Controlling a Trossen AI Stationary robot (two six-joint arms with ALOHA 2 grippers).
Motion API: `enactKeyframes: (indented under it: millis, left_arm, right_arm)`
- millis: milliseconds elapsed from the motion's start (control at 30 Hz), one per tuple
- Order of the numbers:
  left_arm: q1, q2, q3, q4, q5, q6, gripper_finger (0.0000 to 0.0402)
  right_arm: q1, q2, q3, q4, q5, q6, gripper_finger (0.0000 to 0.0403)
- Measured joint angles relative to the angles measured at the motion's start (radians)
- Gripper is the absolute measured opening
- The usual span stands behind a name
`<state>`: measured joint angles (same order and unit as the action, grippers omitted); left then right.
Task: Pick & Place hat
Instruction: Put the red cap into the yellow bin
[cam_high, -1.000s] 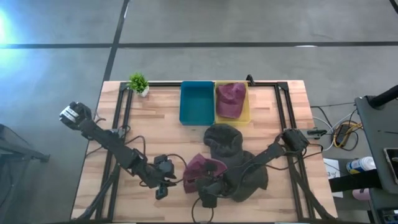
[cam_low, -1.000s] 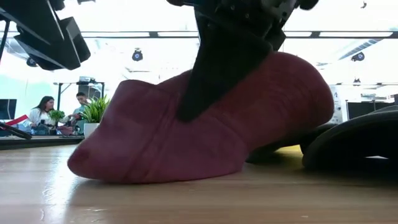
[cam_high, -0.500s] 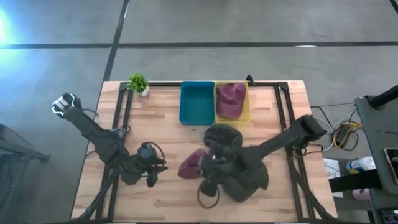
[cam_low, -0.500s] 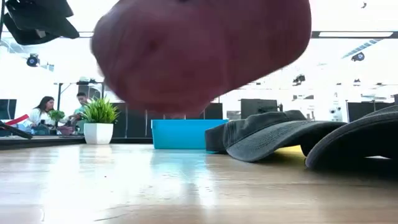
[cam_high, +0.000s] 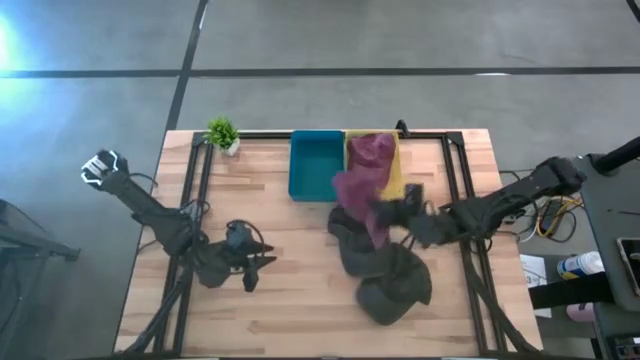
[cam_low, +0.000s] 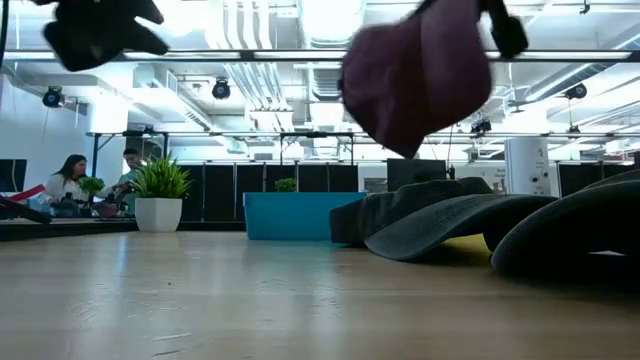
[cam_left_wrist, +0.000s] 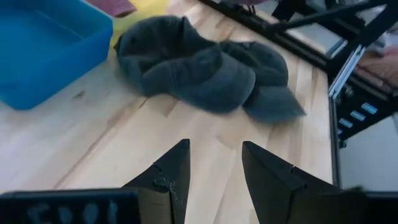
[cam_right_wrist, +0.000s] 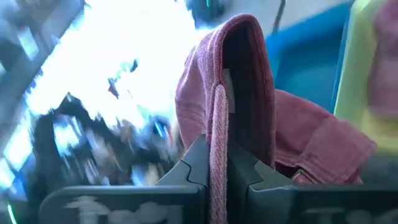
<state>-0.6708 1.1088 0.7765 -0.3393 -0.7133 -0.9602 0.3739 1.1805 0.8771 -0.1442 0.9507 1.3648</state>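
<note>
A maroon hat (cam_high: 358, 190) hangs in the air over the table's middle, high in the low view (cam_low: 420, 80). My right gripper (cam_high: 382, 212), reaching in from the table's right, is shut on it. A second maroon hat (cam_high: 373, 148) lies in the yellow bin (cam_high: 396, 180). Two grey hats (cam_high: 385, 270) lie piled on the wood below the lifted one. My left gripper (cam_left_wrist: 214, 168) is open and empty over bare wood (cam_high: 248, 270), left of the pile. My right gripper pinches a rolled edge of the maroon hat (cam_right_wrist: 219, 124) between its two fingers (cam_right_wrist: 193, 167), coming from the table's right. The hat is lifted clear of the table. Its crown (cam_low: 415, 95) hangs below and beside the hold.
A blue bin (cam_high: 316, 165) stands beside the yellow one at the far edge. A small potted plant (cam_high: 222, 133) sits at the far left corner. Bare wood (cam_high: 300, 300) lies along the near side. People sit in the room beyond (cam_low: 70, 180).
My right gripper has lifted the maroon hat off the near part of the table. It carried the hat up and toward the far edge, close to the yellow bin. My left gripper has drawn back from the hat toward the table's left and far side.
</note>
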Motion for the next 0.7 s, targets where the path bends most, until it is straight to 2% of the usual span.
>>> enactKeyframes:
  millis: [133,233,367,533,700]
  left_arm:
    - [0.113,0.002,0.0,0.046,0.1,0.069,0.0139]
    - [0.221,0.007,0.0,0.08,0.184,0.113,0.0139]
    - [0.366,0.012,0.0,0.169,0.304,0.155,0.0139]
    - [0.497,0.013,0.0,0.229,0.392,0.202,0.0139]
    - [0.583,0.021,0.0,0.255,0.455,0.204,0.0139]
  right_arm:
    - [-0.103,-0.159,-0.252,0.38,0.03,-0.088,0.0013]
    - [-0.232,-0.236,-0.433,0.639,-0.078,-0.118,0.0013]
    - [-0.404,-0.257,-0.615,0.874,-0.198,-0.031,0.0013]
    - [-0.565,-0.203,-0.725,1.063,-0.303,0.052,0.0013]
    - [-0.645,-0.091,-0.715,1.111,-0.394,0.124,0.0013]
